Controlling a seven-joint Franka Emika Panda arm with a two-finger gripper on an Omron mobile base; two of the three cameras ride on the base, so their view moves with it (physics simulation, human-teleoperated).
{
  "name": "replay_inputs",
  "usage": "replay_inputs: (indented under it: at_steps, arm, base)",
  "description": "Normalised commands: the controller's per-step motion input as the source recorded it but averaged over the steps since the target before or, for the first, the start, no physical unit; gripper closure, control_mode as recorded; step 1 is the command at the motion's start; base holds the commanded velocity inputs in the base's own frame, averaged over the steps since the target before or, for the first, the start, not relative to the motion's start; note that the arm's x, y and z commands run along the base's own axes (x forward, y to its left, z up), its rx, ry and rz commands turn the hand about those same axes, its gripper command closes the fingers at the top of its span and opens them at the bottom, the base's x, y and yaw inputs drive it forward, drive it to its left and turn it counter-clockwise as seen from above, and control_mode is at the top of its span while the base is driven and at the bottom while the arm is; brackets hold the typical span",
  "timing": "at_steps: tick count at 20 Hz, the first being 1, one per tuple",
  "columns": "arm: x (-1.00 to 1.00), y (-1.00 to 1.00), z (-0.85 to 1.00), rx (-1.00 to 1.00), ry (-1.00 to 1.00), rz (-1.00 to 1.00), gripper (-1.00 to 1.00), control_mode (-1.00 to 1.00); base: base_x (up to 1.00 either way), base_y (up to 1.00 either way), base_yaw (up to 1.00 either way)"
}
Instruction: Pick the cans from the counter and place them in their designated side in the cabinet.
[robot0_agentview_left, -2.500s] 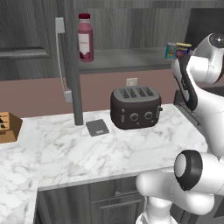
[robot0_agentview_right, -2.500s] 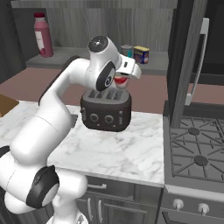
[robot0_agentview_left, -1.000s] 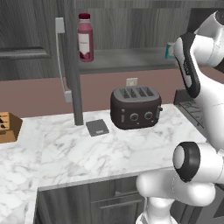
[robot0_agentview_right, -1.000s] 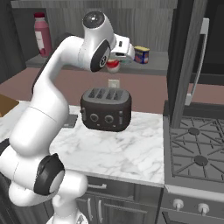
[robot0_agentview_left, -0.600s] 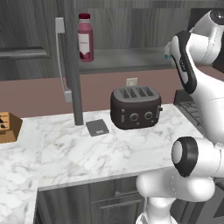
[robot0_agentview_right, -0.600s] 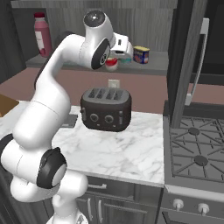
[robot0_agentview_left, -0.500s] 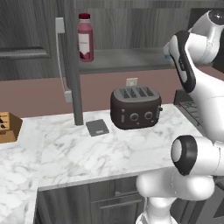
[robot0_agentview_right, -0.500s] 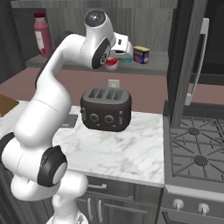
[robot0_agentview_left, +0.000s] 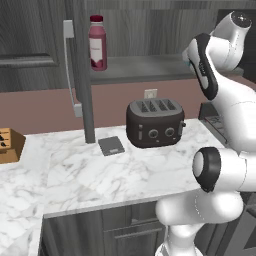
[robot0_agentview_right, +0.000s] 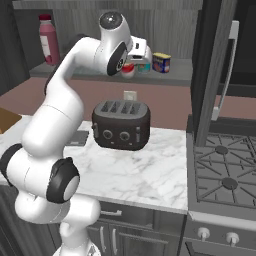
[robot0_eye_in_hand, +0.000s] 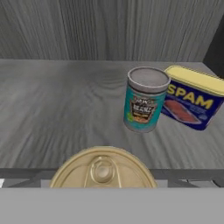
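My gripper (robot0_agentview_right: 131, 66) is shut on the red can (robot0_agentview_right: 128, 70) with a white band, held at the front edge of the cabinet's grey shelf (robot0_agentview_right: 186, 76). In the hand view the can's tan top (robot0_eye_in_hand: 103, 171) sits right at the bottom, hiding the fingertips. The teal-blue can (robot0_eye_in_hand: 145, 99) stands upright on the shelf (robot0_eye_in_hand: 52, 109) just beyond it, close beside a blue tin with a yellow top (robot0_eye_in_hand: 192, 98). From the right base view the teal can (robot0_agentview_right: 144, 65) is right behind my hand. The marble counter (robot0_agentview_right: 150, 170) lies below.
A dark toaster (robot0_agentview_right: 121, 125) stands on the counter under my hand. A dark-red bottle (robot0_agentview_left: 97, 42) is at the shelf's left end. The open cabinet door (robot0_agentview_left: 82, 75) with its silver handle (robot0_agentview_left: 70, 70) hangs left, another door (robot0_agentview_right: 215, 70) right. A stove (robot0_agentview_right: 225, 170) is right, a knife block (robot0_agentview_left: 7, 145) left.
The arm rose with the red can from just above the toaster to shelf height. Over the last half second it has moved left in the left base view.
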Motion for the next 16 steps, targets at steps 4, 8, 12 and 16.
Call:
replay_inputs:
  at_steps: [4,8,12,16]
  arm:
    - [0.2,0.01,0.0,0.0,0.03,0.0,1.0,-1.0]
    - [0.22,0.02,0.0,0.0,0.07,0.0,1.0,-1.0]
    - [0.26,0.04,0.0,0.0,0.11,0.0,1.0,-1.0]
    - [0.25,0.03,0.0,0.0,0.11,0.0,1.0,-1.0]
  base:
    - [0.0,0.0,0.0]
    - [0.0,0.0,0.0]
    - [0.0,0.0,0.0]
    - [0.0,0.0,0.0]
